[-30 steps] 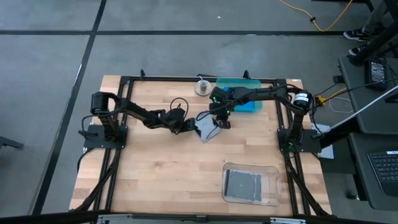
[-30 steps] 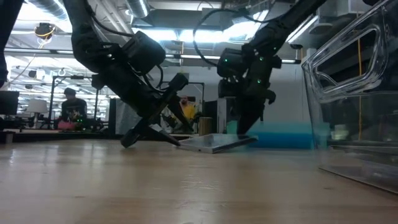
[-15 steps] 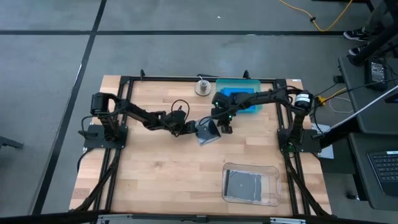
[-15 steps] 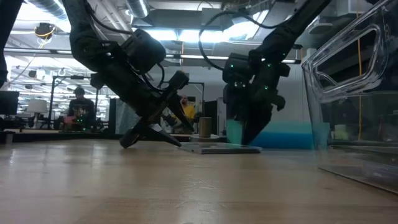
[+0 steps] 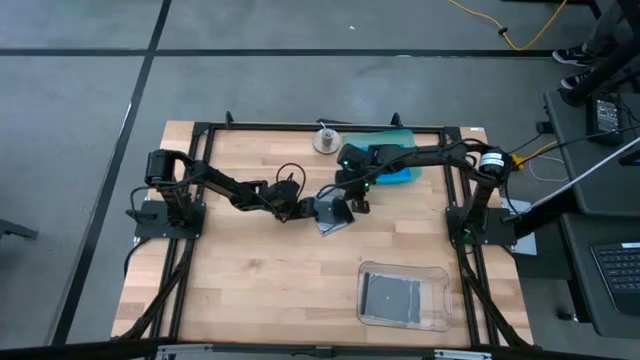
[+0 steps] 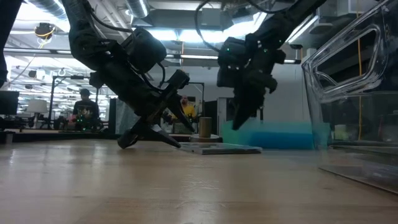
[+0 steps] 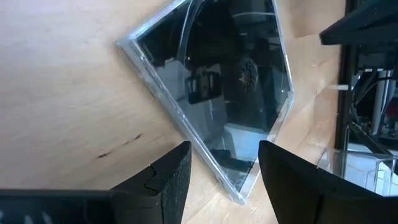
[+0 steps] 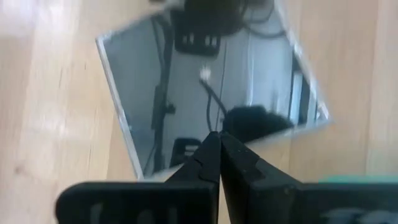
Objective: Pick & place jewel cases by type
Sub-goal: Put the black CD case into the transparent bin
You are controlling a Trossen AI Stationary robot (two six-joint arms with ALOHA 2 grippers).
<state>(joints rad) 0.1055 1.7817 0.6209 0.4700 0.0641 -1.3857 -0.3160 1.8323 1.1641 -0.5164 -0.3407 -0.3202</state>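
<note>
A dark grey squarish jewel case (image 5: 333,211) lies flat on the wooden table near its middle; it also shows in the low view (image 6: 221,148). My left gripper (image 5: 303,209) is open at table height on the case's left side, one finger on each side of the case's near corner (image 7: 233,177). My right gripper (image 6: 238,124) is shut and hangs a little above the case's right part, with the case's shiny face (image 8: 205,93) below it. Blue cases (image 5: 387,158) lie in the teal tray (image 5: 405,133) at the far edge. My left gripper has its two fingers (image 7: 168,180) on either side of the case's corner, slanting down from the table's left. I cannot tell whether they touch it. The case lies flat on the table.
A clear plastic tray (image 5: 440,300) with a dark case (image 5: 392,296) in it stands at the near right. A small round spool (image 5: 325,140) stands by the far edge, left of the teal tray. Bare wood lies at the near left.
The grey case was tilted, its right edge raised at my right gripper; it has come down and now lies flat. My right gripper has then risen clear of it, shut.
</note>
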